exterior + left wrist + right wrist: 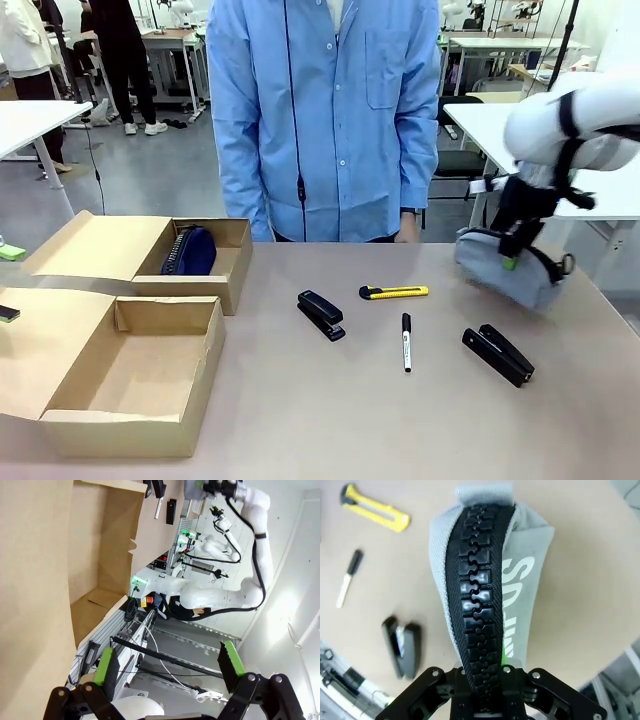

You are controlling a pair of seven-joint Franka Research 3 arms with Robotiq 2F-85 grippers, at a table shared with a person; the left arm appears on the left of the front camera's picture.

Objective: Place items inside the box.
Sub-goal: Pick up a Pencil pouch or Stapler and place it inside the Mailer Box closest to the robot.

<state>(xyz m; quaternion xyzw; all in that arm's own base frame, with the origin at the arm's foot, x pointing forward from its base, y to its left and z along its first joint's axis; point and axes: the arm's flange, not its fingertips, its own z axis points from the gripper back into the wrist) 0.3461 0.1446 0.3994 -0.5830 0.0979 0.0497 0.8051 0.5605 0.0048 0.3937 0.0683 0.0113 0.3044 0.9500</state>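
Front view, right hand (512,255): shut on the grey case (500,268), at the right side of the table (300,400).
Right wrist view, grip: right hand (487,695) has its jaws pinched across the black zip (480,590) of the grey case (525,580); the zip runs straight away from the fingers.
Case axis: in the front view it lies roughly left to right, with the right end lower. I cannot tell whether it clears the table.
Left hand (167,662): jaws wide apart, holding nothing, beside cardboard at the table's edge.
Deciding relation: both boxes lie to the left of the held case, well apart from it.
Far box (235,270): holds the navy case (190,250).
Near box (130,435): nothing inside that I can see.
In between: two staplers (321,314) (497,354), knife (394,292) and marker (406,342) lie on the table.
Judgement: I must carry the case leftward above these. I cannot tell which box is meant.
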